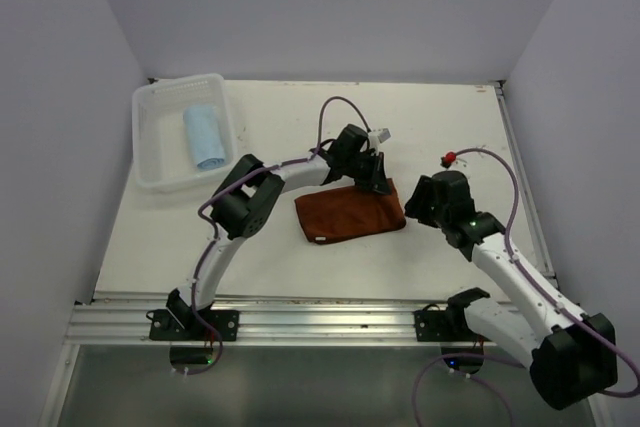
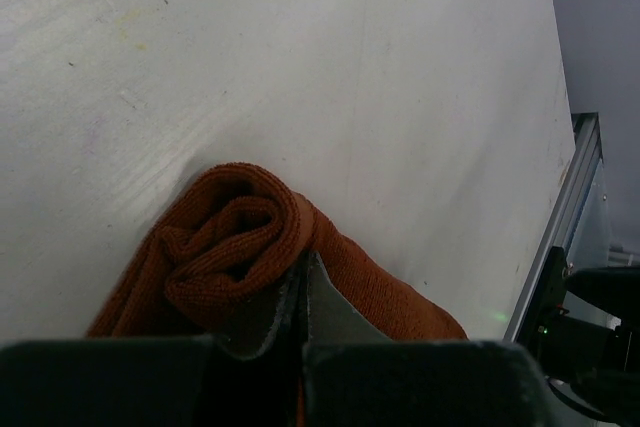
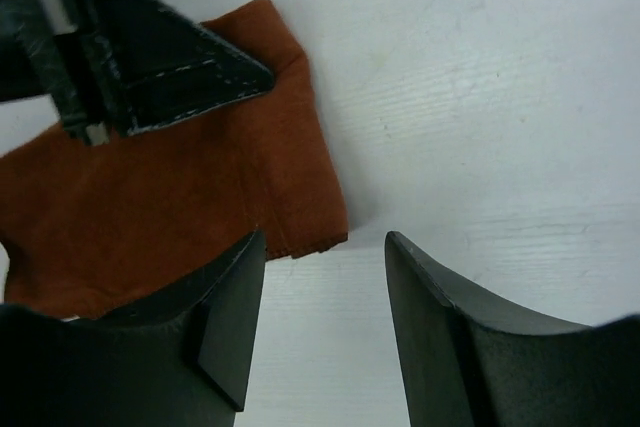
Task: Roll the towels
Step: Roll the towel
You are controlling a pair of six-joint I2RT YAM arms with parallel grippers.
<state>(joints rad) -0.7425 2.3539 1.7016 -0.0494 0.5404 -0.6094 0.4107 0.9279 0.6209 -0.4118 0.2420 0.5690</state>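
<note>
A rust-orange towel (image 1: 350, 214) lies folded flat on the white table. My left gripper (image 1: 378, 183) is at its far right corner, shut on the towel's edge (image 2: 240, 247), which curls into a small roll in front of the fingers. My right gripper (image 1: 420, 199) is open and empty just right of the towel; its fingertips (image 3: 250, 257) straddle the bare table beside the towel's near corner (image 3: 310, 237). The left gripper's fingers (image 3: 190, 72) show over the towel in the right wrist view. A light blue rolled towel (image 1: 205, 135) lies in the white basket.
The white plastic basket (image 1: 148, 152) stands at the far left of the table. A metal rail (image 1: 300, 317) runs along the near edge. Walls close in the table on the left, back and right.
</note>
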